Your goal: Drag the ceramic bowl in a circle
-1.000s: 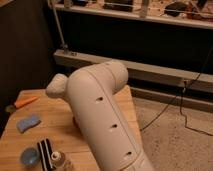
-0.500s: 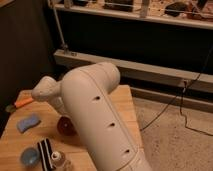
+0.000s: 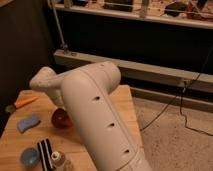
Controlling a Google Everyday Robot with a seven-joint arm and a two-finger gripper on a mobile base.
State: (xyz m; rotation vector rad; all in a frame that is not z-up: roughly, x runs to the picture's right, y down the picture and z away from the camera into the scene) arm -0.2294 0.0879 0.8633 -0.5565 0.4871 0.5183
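Observation:
The ceramic bowl (image 3: 60, 118), small, round and glossy orange-red, sits on the wooden table (image 3: 126, 107) left of centre, partly covered by my arm. My white arm (image 3: 97, 115) fills the middle of the camera view, with its bent joint (image 3: 45, 81) above the bowl. My gripper is hidden behind the arm, somewhere by the bowl, so it does not show.
On the table's left lie an orange tool (image 3: 23, 102), a blue sponge (image 3: 28, 123), a blue-grey round dish (image 3: 30, 157), a black-and-white striped object (image 3: 46, 152) and a small bottle (image 3: 59, 160). A metal rack (image 3: 150, 60) stands behind; a cable (image 3: 170, 107) runs across the floor at right.
My arm has swung left across the table. The bowl, almost hidden a second ago, now shows at the arm's left edge.

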